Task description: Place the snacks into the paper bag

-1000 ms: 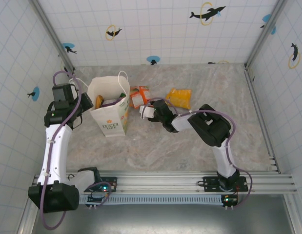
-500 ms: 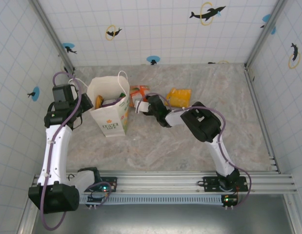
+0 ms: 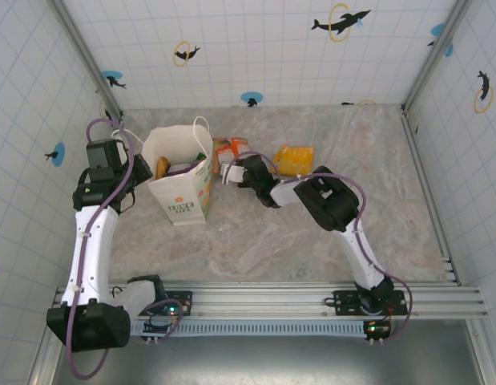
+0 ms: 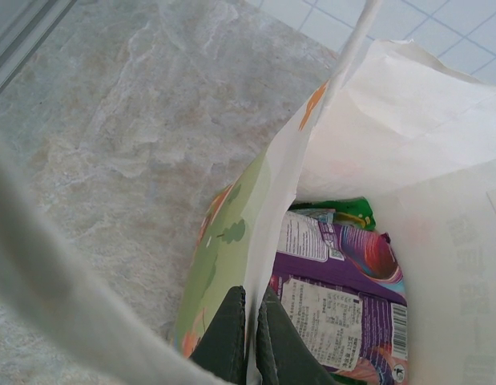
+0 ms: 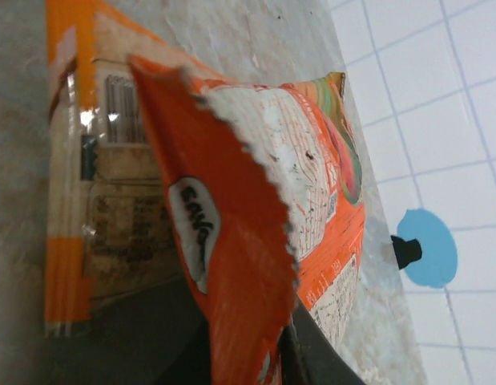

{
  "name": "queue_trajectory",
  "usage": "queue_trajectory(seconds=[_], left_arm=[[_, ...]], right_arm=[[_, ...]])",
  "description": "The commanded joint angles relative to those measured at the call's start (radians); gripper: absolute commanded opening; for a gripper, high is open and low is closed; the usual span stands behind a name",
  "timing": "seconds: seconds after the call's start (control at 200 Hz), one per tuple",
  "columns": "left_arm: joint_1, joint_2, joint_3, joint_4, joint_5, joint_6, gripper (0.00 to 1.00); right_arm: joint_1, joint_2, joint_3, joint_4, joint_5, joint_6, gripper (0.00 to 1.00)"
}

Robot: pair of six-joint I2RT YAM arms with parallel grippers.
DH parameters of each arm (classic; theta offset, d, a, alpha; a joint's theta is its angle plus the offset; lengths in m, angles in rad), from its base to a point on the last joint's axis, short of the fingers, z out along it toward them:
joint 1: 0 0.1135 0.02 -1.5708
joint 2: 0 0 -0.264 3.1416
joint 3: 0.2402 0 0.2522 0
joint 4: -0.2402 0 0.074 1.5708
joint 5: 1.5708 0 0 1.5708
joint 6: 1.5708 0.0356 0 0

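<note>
I am in the middle of picking up one more snack to put in the paper bag [image 3: 181,172]. The bag stands open on the table [image 3: 272,233], on the left side, just beside the snack I am going for. My right pincer [image 3: 230,171] is low on the table by the orange packet [image 3: 231,148]. Seen from that wrist, the zigzag edge of the packet runs down between my two dark fingers [image 5: 151,345]. The fingers look nearly closed on it, so I think I have it pinched by its edge. My left pincer [image 4: 248,337] is squeezed tight on the top edge of the bag's side wall. One finger is inside the bag and one is outside, and this holds the mouth open. Down in the bag I can see a purple packet [image 4: 344,281], with a bit of a green packet [image 4: 344,210] behind it, so some snacks are in already. A yellow packet [image 3: 296,160] lies on the table a little to the right of my right pincer, apart from it, waiting for its turn. Next I think I need to lift the orange packet up off the table. Then I carry it left until it is over the open mouth and let it drop in. The packet is shiny and I only have its thin edge, so it could slip out. I should lift slowly and go high enough to miss the bag's rim and its string handle.
</note>
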Motion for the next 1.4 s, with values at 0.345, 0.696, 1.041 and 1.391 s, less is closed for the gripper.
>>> queue_trajectory(seconds=[0.345,0.696,1.041,1.391], left_arm=[[-0.004,0.001,0.016,-0.009,0.007,0.029,0.09],[-0.004,0.006,0.010,0.009,0.029,0.030,0.09],[-0.005,0.016,0.009,0.027,0.057,0.029,0.09],[-0.005,0.018,0.003,0.044,0.079,0.021,0.09]], right_arm=[[-0.026,-0.336,-0.145,-0.093,-0.116,0.284,0.00],[-0.091,-0.616,-0.213,-0.247,-0.311,0.751,0.00],[-0.091,-0.785,-0.125,-0.342,-0.298,1.057,0.00],[0.054,-0.775,0.164,-0.360,-0.185,1.196,0.00]])
